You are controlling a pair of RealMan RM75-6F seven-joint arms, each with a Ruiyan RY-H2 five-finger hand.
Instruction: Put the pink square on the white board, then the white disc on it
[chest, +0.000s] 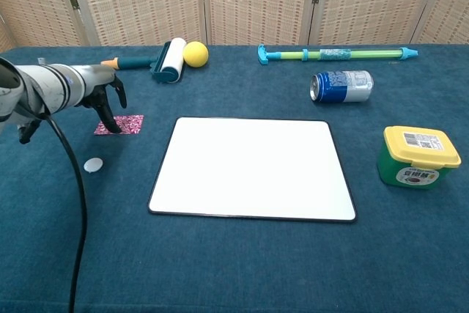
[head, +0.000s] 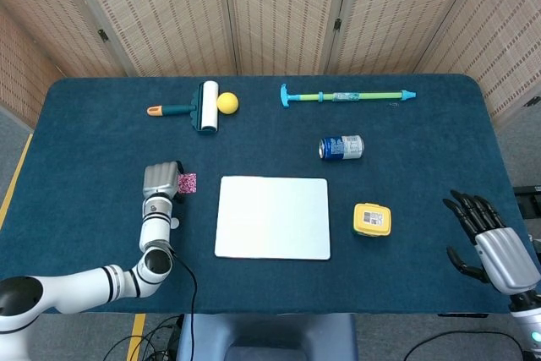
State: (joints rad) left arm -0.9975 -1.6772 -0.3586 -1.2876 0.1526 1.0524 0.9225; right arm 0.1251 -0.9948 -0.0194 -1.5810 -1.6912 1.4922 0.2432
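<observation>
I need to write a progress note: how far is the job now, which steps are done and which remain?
Nothing looks done: the white board is bare. In hand: the left hand is over the pink square, fingertips at its left edge, but the square is flat on the cloth, not lifted. Left: moving the square onto the board, then the white disc, untouched beside it. The right hand is open, far right.

We see a table (head: 101, 124) covered in dark blue cloth. Behind it, at twelve o'clock, stands a folding screen (head: 279, 10) of woven tan panels. Grey floor (head: 13, 145) shows at nine o'clock.
</observation>
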